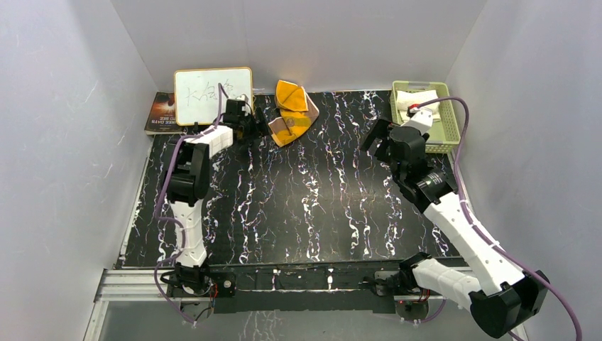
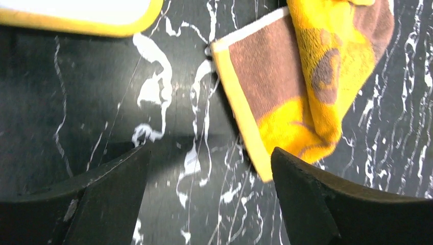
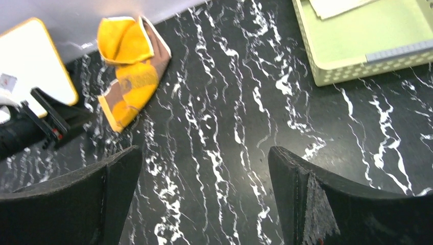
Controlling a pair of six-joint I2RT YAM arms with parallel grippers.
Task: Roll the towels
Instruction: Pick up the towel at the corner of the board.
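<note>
The orange-yellow towel (image 1: 292,110) lies crumpled at the back middle of the table, with its brown reverse and pale edging showing. In the left wrist view the orange-yellow towel (image 2: 306,87) has its near corner just beside my right fingertip. My left gripper (image 2: 210,158) is open and empty, low over the table just left of that corner; it also shows in the top view (image 1: 261,129). The cream-white towel (image 1: 417,96) lies folded in a green basket (image 1: 449,135). My right gripper (image 3: 204,158) is open and empty above the table, left of the basket (image 3: 367,51).
A white board with writing (image 1: 213,96) leans at the back left, with a dark book (image 1: 160,112) beside it. White walls close in the back and both sides. The table top (image 1: 305,206) is black marble-patterned.
</note>
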